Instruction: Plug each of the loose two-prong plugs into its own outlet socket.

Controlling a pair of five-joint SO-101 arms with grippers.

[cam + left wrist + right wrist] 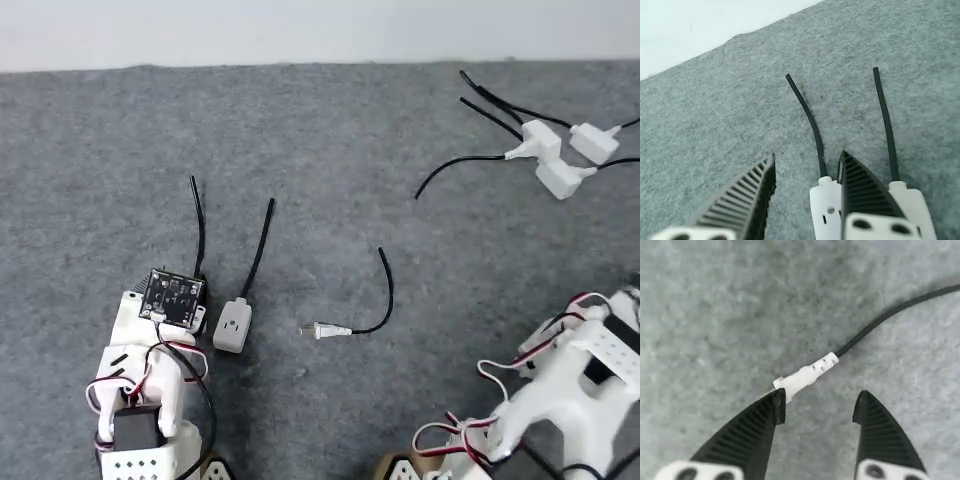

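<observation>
In the left wrist view my left gripper (807, 156) is open above the grey carpet. A white outlet socket (822, 210) with a black cord lies between its fingers, close against one finger (860, 190). A second white socket (907, 205) lies just outside that finger. From above, the left arm (150, 370) covers the first socket, and the second socket (232, 325) lies beside it. A loose two-prong plug (325, 331) on a curved black cord lies mid-table. My right gripper (822, 393) is open, with a white plug (805, 375) on the carpet just past its fingertips.
Three more white plug and socket pieces (560, 160) with black cords lie at the far right of the carpet. The right arm (570, 380) stands at the near right corner. A pale wall (320, 30) borders the carpet's far edge.
</observation>
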